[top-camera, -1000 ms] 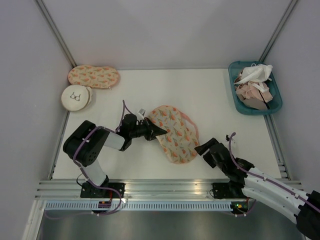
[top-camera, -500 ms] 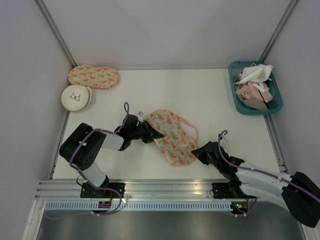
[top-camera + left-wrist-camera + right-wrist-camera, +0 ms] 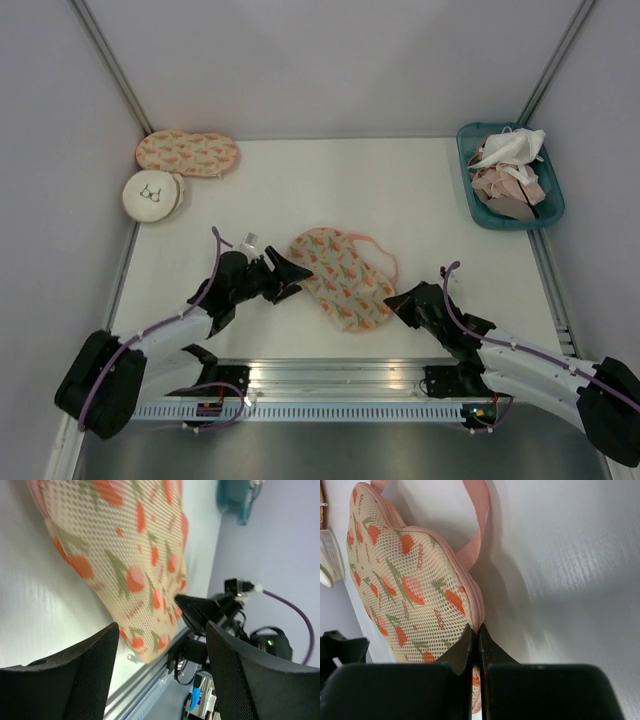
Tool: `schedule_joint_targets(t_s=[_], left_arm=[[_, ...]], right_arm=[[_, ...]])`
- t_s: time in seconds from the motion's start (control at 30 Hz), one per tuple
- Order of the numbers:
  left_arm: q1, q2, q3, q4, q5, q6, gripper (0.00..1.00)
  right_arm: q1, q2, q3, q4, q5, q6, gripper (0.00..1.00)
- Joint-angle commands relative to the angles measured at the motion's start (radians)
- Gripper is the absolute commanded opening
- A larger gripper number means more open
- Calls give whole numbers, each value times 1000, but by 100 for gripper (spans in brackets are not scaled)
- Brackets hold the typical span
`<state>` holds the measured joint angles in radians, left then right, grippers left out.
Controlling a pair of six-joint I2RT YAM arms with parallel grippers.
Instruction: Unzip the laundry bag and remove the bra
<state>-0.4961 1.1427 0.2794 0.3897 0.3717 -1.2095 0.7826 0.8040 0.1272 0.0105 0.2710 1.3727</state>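
The laundry bag (image 3: 340, 280) lies flat mid-table, cream mesh with orange and green print, its pink loop strap (image 3: 378, 252) on the right side. In the right wrist view the laundry bag (image 3: 405, 580) shows its pink zipper edging (image 3: 470, 587) and the strap (image 3: 479, 515). My right gripper (image 3: 479, 626) is shut, its tips pinched on that edging at the bag's near right edge (image 3: 393, 300). At the bag's left end my left gripper (image 3: 285, 272) stands open. In its wrist view the bag (image 3: 125, 545) lies just beyond the spread fingers (image 3: 90, 660). The bra is hidden.
A teal basket (image 3: 474, 195) of pale garments sits at the back right. A like-printed case (image 3: 187, 153) and a round white pouch (image 3: 153, 195) lie at the back left. Metal rails (image 3: 320, 375) run along the table's near edge.
My left gripper has opened, let go of the bag's left end and drawn back toward the near left. My right gripper moved in and shut on the bag's edge. The bag slid slightly left.
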Motion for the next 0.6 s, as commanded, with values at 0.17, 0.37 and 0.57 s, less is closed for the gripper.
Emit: schedule_joint_targets(t_s=[0.17, 0.37, 0.57], left_arm=[[-76, -452, -193, -342, -54, -108, 83], [-232, -433, -204, -309, -184, -188, 85], [-257, -247, -126, -141, -261, -182, 86]], right_arm=[[1, 55, 45, 17, 36, 9, 1], [1, 80, 77, 16, 33, -6, 0], [1, 84, 78, 16, 14, -17, 0]])
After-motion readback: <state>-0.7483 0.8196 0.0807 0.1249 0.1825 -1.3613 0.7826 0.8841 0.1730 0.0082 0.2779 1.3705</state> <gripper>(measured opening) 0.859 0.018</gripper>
